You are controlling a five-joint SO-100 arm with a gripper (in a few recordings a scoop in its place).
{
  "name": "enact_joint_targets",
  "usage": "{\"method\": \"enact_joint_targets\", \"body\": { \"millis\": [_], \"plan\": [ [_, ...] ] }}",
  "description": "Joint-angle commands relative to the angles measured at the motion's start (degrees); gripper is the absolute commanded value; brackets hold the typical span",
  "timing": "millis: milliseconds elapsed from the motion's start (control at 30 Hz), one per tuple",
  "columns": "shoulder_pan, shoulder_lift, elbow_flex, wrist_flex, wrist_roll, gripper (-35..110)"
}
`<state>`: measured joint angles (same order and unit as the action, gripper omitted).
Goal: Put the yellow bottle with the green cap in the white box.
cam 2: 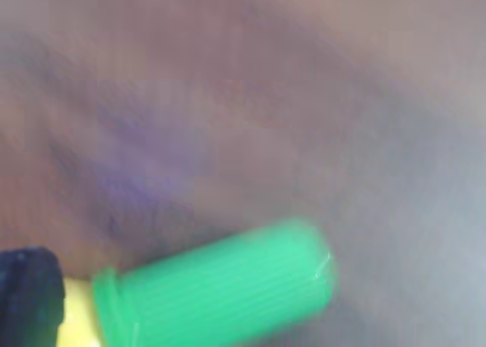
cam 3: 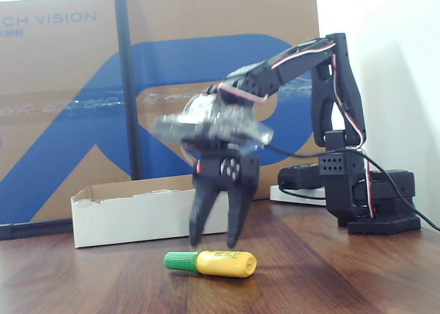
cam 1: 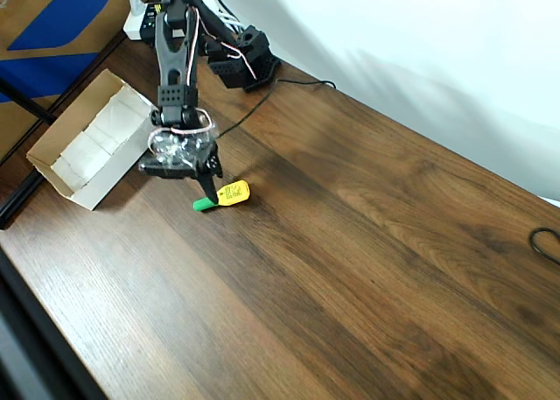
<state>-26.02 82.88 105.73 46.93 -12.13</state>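
Black two-finger gripper (cam 3: 214,242) hovers, jaws spread, over tiny yellow plastic bottle with green cap (cam 3: 210,262) lying flat; off-centre pinch risks rolling it away.

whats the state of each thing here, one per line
yellow bottle with the green cap: lying on its side on the table, cap on, not held
white box: open top, on the table, white paper-like material visible inside it
gripper: open, fingers pointing down just above and behind the bottle, holding nothing
large brown-and-blue carton: standing upright behind the white box
table: wood-grain top, bearing the bottle, box and arm
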Motion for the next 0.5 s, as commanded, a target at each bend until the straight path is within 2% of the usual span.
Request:
{"method": "enact_joint_targets", "body": {
  "millis": [0,267,467],
  "plan": [
    [0.62,-0.09,-4.66,0.35,-0.26,29],
    [1.58,-3.08,-5.62,0.97,0.00,28],
    [1.41,-2.99,-5.36,1.32,-0.44,19]
  ]
}}
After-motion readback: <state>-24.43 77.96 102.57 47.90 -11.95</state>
